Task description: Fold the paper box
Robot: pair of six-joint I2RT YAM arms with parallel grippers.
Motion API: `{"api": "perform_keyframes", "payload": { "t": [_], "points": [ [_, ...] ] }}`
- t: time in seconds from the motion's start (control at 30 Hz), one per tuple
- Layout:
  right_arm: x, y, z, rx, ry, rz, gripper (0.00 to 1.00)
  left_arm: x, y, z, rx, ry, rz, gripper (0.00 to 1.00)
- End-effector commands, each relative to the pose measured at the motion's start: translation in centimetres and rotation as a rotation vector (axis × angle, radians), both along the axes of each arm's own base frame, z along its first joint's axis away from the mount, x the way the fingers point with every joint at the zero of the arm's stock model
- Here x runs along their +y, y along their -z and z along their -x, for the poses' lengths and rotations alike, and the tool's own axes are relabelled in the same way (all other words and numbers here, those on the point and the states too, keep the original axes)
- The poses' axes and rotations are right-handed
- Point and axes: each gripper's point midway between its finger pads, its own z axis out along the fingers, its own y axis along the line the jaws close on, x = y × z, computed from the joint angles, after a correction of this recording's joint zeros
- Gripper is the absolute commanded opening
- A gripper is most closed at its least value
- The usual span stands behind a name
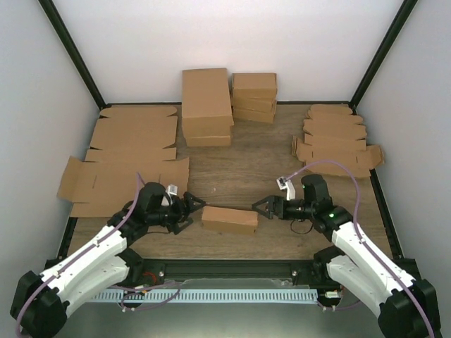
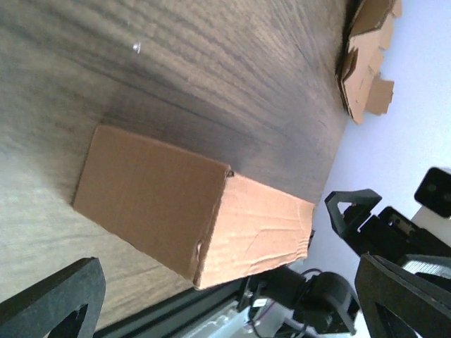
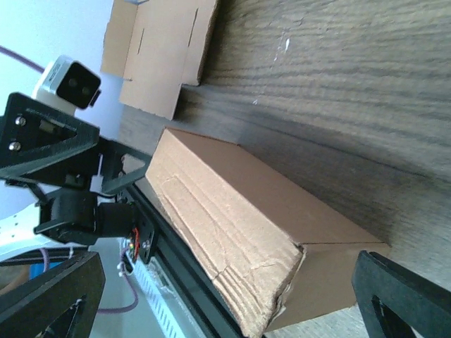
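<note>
The paper box [image 1: 229, 219], a small plain brown cardboard oblong, lies closed on its broad side on the dark wood-grain table [image 1: 239, 169], towards 6 o'clock from the table's middle and close to the front rail. From the right wrist, its long top face looks creased and rumpled, and the end flap [image 3: 331, 282] gapes a little at the corner. The folding looks nearly done, but that end may not be fully tucked.

The left gripper [image 1: 192, 211] sits just off the box's 9 o'clock end, its jaws spread wide and holding nothing. The right gripper [image 1: 259, 209] faces the 3 o'clock end, near but apart, and is equally wide and empty.

Further out, large flat brown cardboard sheets [image 1: 127, 165] lie at 10 o'clock, folded brown boxes [image 1: 206, 105] are stacked at 12 o'clock, and a pile of small die-cut blanks [image 1: 335, 141] lies at 2 o'clock.

Nothing pins the box, and it is probably light, so a push from one end alone would likely slide or spin it rather than seat the flap. It could go towards the rail at 6 o'clock. Squeezing the weakened top could buckle it, and a fingertip catching the gaping corner could pull the flap open.
</note>
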Motion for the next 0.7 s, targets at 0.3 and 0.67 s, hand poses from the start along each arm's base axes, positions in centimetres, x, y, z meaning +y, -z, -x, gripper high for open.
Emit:
{"api": "perform_keyframes", "payload": {
  "t": [0.3,0.67],
  "points": [
    [-0.6,-1.5,-0.6,-0.078,0.041,0.018,1.00,-0.6,0.0,2.0,0.474,-0.447,0.028,0.97],
    [-0.6,-2.3,0.3,-0.100,0.026,-0.013,1.00,-2.8,2.4,1.0,0.587,-0.473,-0.055,1.00]
  ]
}}
